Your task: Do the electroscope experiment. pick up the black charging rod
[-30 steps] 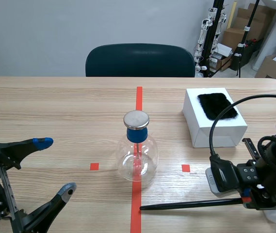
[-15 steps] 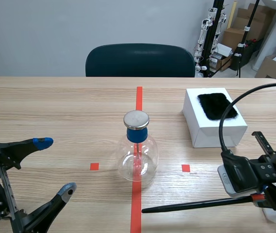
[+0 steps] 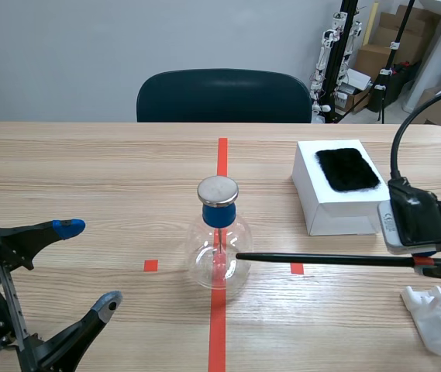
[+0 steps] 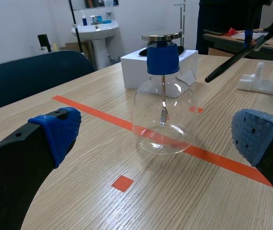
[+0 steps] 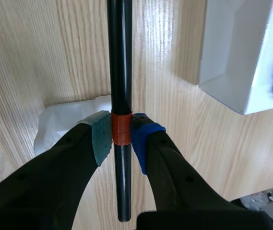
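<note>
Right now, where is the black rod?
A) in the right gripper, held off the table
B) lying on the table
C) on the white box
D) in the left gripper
A: the right gripper is shut on the black rod at its orange band, and the rod hangs level over the table, its tip near the glass flask.

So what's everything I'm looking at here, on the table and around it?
Table: one, light wood.
Glass flask: one, clear, blue stopper, metal cap, mid-table.
Black rod: one, gripped at its orange band, tip near the flask.
White box: one, right of the flask.
Fur pad: one, black, atop the box.
White stand: one, at the table's near right corner.
Chair: one, dark, behind the table.
Left gripper: open, empty.
Right gripper: shut on the rod.
</note>
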